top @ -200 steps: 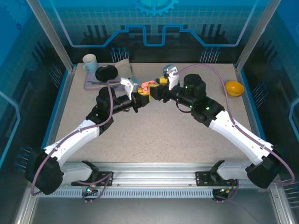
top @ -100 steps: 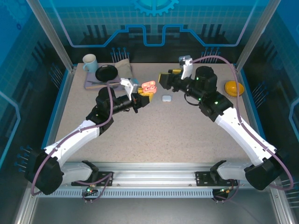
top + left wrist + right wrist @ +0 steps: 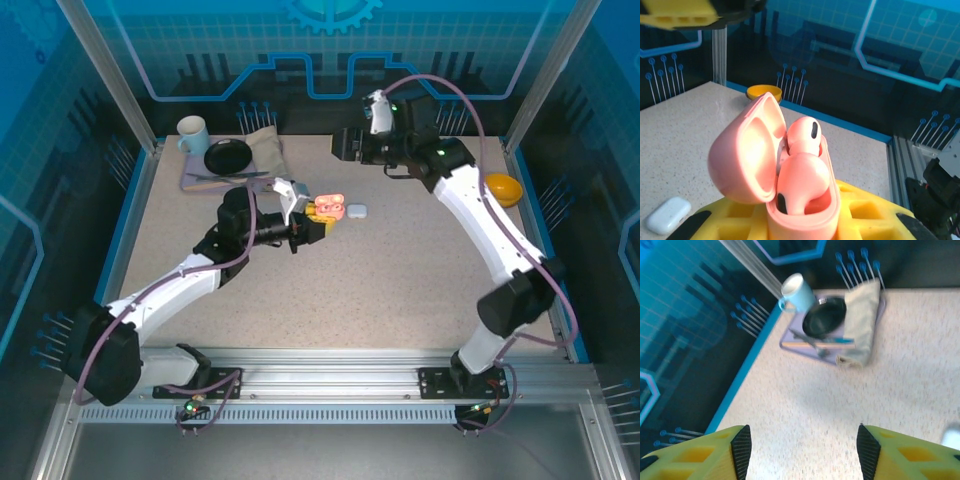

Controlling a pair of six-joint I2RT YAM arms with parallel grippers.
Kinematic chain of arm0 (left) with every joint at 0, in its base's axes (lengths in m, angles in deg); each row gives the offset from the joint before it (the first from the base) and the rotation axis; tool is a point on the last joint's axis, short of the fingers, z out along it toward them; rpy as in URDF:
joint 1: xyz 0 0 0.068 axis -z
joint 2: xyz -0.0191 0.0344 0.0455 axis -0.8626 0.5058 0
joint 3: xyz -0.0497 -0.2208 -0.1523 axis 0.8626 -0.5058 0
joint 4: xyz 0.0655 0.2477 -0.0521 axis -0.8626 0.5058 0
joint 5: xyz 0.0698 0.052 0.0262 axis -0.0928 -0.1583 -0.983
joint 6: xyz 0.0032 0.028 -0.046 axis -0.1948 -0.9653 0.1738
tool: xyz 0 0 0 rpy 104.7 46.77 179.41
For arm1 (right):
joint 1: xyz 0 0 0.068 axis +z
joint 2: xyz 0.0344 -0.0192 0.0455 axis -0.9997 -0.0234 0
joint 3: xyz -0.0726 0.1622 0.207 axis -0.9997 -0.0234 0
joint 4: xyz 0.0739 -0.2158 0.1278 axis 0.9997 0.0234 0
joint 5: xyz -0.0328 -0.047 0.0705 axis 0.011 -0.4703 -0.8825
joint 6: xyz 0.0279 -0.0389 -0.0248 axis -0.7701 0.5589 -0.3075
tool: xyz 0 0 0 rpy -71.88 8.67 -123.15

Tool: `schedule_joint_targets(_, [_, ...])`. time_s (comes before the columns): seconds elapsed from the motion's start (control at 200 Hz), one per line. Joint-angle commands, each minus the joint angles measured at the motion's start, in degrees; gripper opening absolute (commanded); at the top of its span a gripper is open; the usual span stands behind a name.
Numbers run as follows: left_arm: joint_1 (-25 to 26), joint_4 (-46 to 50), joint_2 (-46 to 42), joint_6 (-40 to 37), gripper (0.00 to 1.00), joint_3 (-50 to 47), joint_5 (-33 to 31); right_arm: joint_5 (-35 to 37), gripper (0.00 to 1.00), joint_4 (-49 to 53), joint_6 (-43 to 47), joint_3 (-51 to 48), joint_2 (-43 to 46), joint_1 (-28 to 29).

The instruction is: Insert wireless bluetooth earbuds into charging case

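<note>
Open case (image 3: 328,206) sitting in left gripper (image 3: 318,216) mid-table, two earbuds (image 3: 804,132) sitting in it. Closed case (image 3: 357,210) lying on table just right of it. Right gripper (image 3: 345,146) hanging behind both, over far edge. Pan (image 3: 228,157) and cloth (image 3: 266,150) lying on tray (image 3: 190,181) far-left, mug (image 3: 192,135) just behind. Bowl (image 3: 501,188) sitting far-right.

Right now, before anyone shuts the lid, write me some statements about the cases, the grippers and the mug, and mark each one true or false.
1. The pink case has its lid open. True.
2. The pink case is empty. False: two pink earbuds sit in it.
3. The left gripper holds the pink case. True.
4. The right gripper is shut on the white case. False: it is open and holds nothing, and the white case lies shut on the table.
5. The mug stands at the back left of the table. True.
</note>
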Motion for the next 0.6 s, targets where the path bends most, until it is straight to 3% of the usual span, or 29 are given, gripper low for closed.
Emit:
schedule_joint_targets(0.0, [-0.35,0.98,1.11,-3.80,0.00,1.00,2.87,-3.45,0.59,11.13,0.15,4.83,-4.13,-0.48])
schedule_joint_targets(0.265, [-0.30,3.35,4.16,-7.52,0.00,3.39,1.79,-0.55,0.57,16.45,2.12,5.30,-7.83,1.34])
schedule_joint_targets(0.595, [-1.15,2.70,7.86,-7.38,0.00,5.89,-1.32,0.92,0.55,16.43,3.05,-1.63,-3.14,4.34])
